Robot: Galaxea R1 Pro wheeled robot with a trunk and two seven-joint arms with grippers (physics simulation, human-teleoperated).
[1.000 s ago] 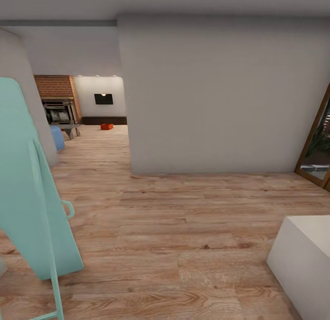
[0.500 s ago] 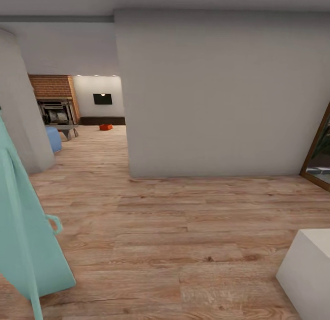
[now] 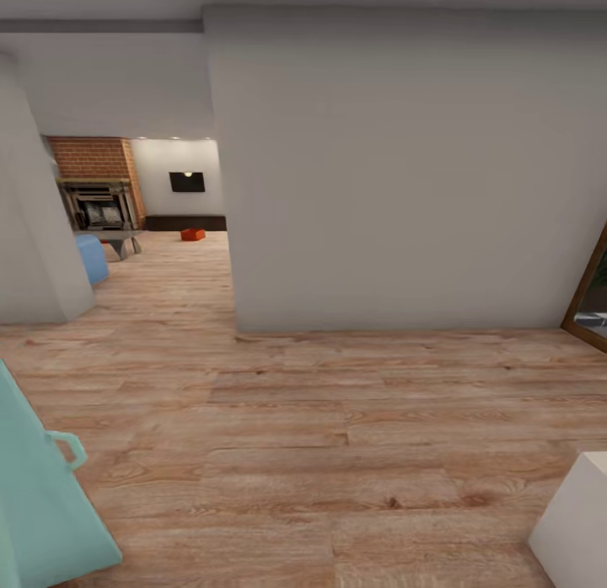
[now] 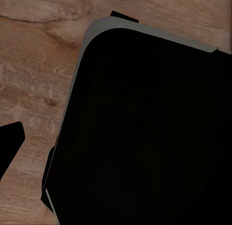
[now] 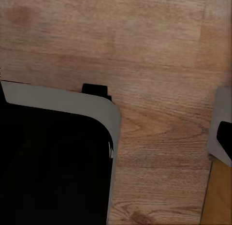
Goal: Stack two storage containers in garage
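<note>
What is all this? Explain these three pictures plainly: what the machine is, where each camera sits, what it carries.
This is a simulated wheeled robot with two arms, driven by a person. The big picture comes from its head camera, looking forward and down over a light wood plank floor. A white wall stands ahead; left of it an opening shows a far room with a red brick fireplace and a small orange-red bin on the floor, a thing to fetch. A pale turquoise panel sits at the lower left, a white block at the lower right. The two small pictures come from wrist cameras; each looks at that floor and a black rounded body, probably the robot's own. Nothing is seen held; whether the jaws are open cannot be told.
</note>
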